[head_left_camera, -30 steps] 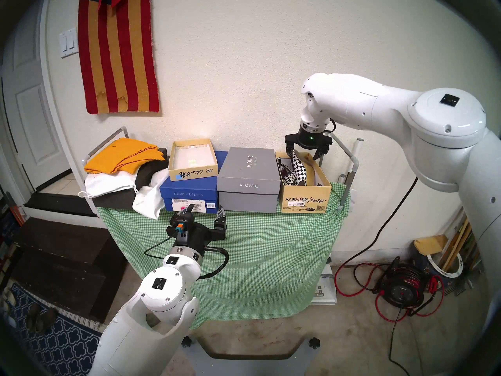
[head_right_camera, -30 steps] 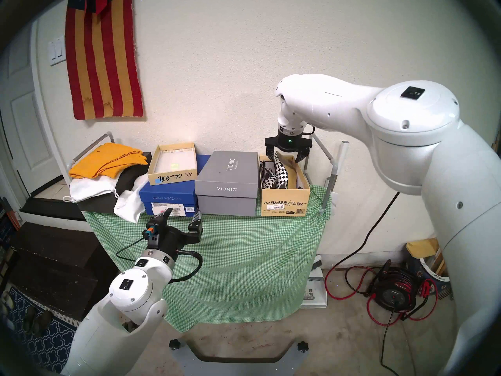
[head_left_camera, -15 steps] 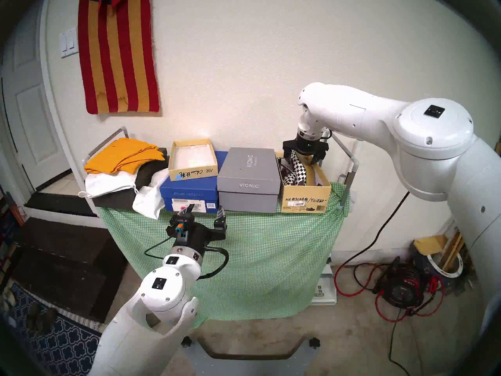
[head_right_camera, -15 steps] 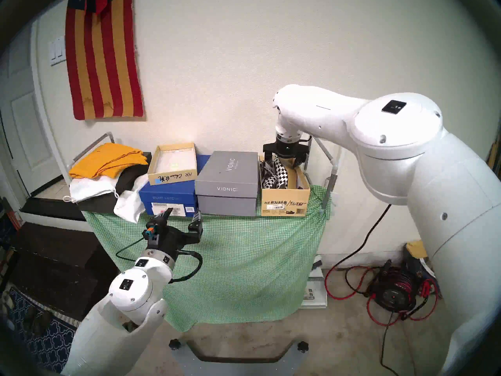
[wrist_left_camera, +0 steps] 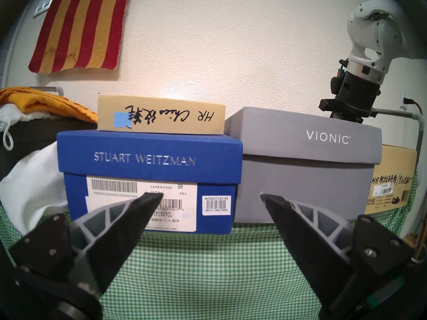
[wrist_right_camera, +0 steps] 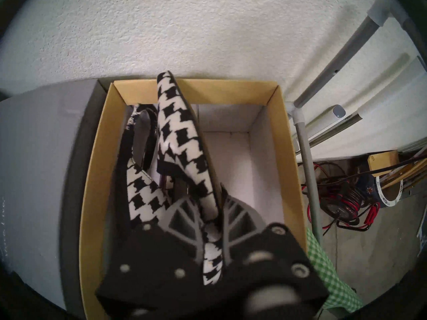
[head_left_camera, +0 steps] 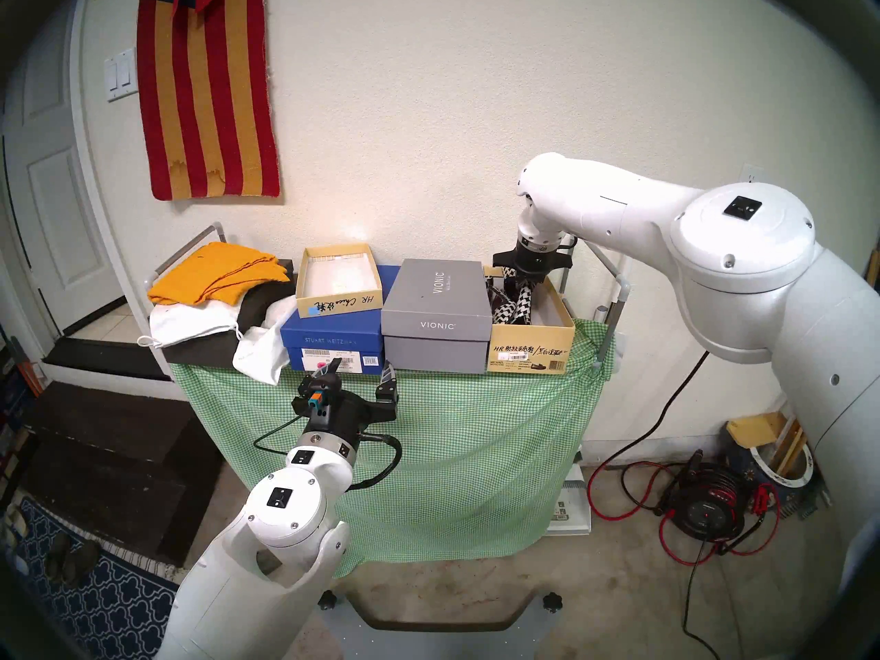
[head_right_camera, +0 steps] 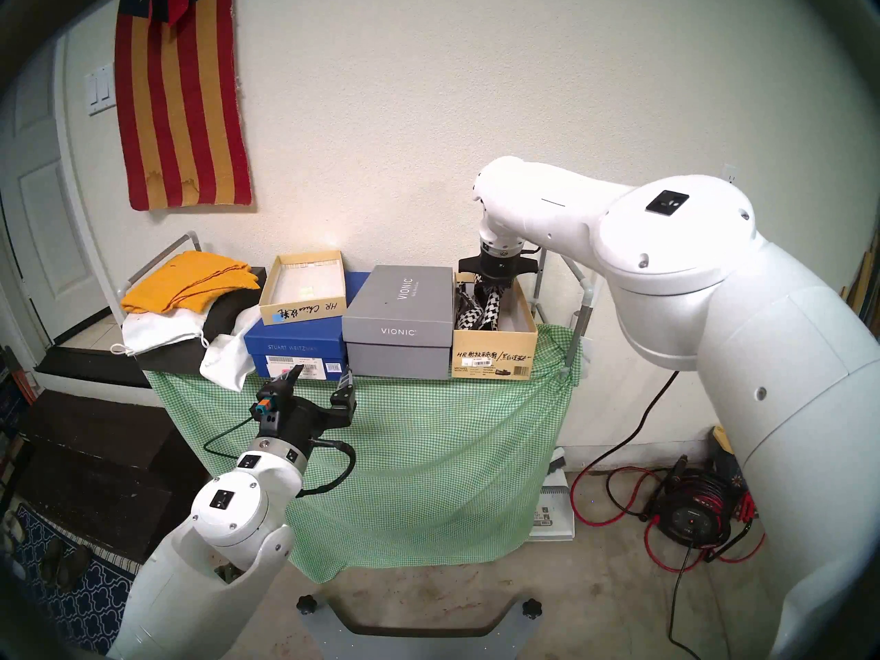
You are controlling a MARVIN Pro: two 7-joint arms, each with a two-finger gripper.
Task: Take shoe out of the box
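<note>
Right gripper (wrist_right_camera: 211, 197) pinched tight on checked shoe (wrist_right_camera: 182, 137) inside the box (wrist_right_camera: 92, 174), maybe slipping or snagging other shoe (wrist_right_camera: 141, 190) when lifted; left gripper (wrist_left_camera: 211, 198) wide open, empty

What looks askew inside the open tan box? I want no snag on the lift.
In the box, the houndstooth shoe held by the right gripper stands steeply tilted, its tip poking over the far rim. The second shoe leans against it, so it may drag along.

Matt cardboard box (wrist_right_camera: 92, 174), cloth-covered shoe (wrist_right_camera: 180, 132)
</note>
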